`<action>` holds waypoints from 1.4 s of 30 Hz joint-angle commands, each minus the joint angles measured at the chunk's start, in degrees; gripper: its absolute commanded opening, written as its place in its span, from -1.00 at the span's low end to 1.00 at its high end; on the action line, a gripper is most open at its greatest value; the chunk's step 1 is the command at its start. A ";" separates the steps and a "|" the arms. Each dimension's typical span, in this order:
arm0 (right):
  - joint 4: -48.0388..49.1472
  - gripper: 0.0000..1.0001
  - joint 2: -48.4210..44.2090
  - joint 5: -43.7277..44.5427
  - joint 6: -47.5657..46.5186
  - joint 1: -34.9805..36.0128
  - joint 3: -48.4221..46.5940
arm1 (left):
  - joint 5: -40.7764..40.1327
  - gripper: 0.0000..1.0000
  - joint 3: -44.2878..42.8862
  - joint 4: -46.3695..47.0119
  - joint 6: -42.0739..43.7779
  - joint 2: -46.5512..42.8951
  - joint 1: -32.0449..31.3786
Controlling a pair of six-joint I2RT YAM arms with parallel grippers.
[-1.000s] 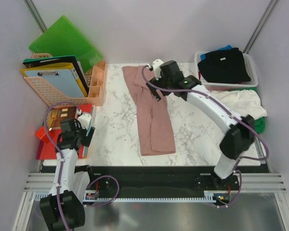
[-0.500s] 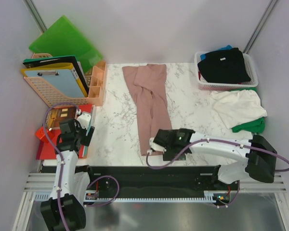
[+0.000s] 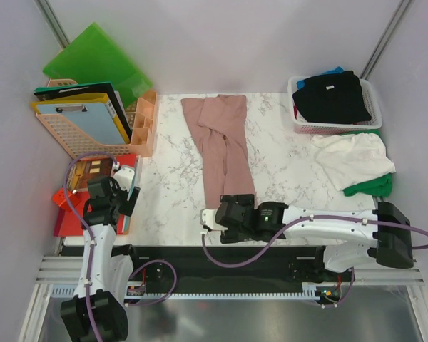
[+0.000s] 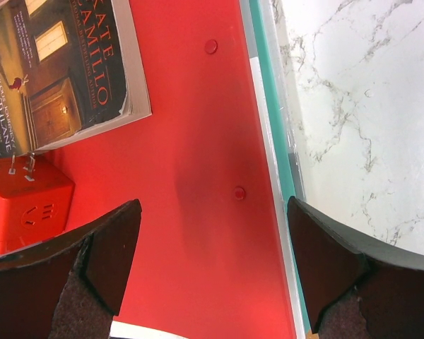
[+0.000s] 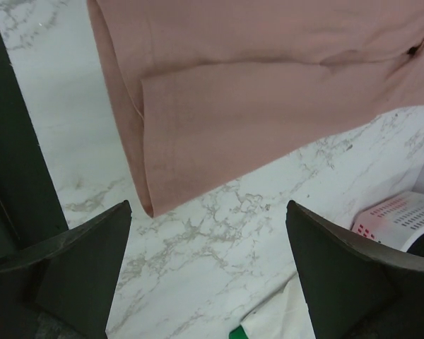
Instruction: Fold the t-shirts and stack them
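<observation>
Pink pair of trousers [image 3: 225, 160], likely limp and light: pinch its near hem corner with your right fingers [image 5: 78, 261], spread wide and empty.

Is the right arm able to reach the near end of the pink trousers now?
Probably yes: the right gripper is open close to the near hem of the pink trousers, and nothing lies between them.
</observation>
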State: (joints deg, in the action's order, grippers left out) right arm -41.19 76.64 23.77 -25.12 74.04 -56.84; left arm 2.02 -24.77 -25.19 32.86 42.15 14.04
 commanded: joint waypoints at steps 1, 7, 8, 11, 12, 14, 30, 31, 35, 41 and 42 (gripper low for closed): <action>6.12 0.96 3.24 -0.48 2.10 2.59 -1.26 | -0.44 0.82 -0.45 1.55 -0.08 -0.67 0.02; 11.83 0.96 9.40 -1.70 3.06 5.59 -0.11 | -0.88 0.82 -0.45 1.02 0.54 -1.02 0.02; 12.18 0.96 10.45 -2.75 3.41 5.59 -0.11 | -0.97 0.82 -0.62 0.76 0.62 -1.19 0.11; 12.80 0.96 12.30 -4.52 3.94 5.68 0.41 | -1.32 0.82 -0.80 0.49 1.15 -1.54 0.02; 13.06 0.96 12.65 -4.78 4.03 5.59 0.59 | -1.58 0.82 -0.89 0.49 1.41 -1.72 0.02; 13.68 0.96 13.27 -5.05 4.47 5.68 1.64 | -1.67 0.82 -0.80 0.32 1.59 -1.72 -0.07; 20.01 0.96 16.96 -1.35 2.19 3.48 7.01 | -1.67 0.82 -0.10 0.32 1.24 -1.02 0.02; 20.01 0.96 17.48 -1.53 1.92 2.35 6.74 | -1.67 0.82 -0.10 0.32 1.15 -1.02 -0.07; 20.54 0.96 17.93 -1.10 1.13 -0.47 5.52 | -1.76 0.82 -0.19 0.32 1.15 -1.11 0.11; 16.94 0.96 12.13 -0.31 0.34 -1.44 0.86 | -1.50 0.82 0.25 0.40 1.24 -0.58 0.02; 16.58 0.96 11.78 -0.22 0.25 -1.53 0.42 | -1.32 0.82 0.17 0.58 1.07 0.03 0.02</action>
State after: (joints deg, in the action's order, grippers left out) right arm -26.44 92.29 13.82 -21.71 75.09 -51.64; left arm 0.99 -24.77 -25.26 32.91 41.39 14.04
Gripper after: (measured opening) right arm 0.983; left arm 0.910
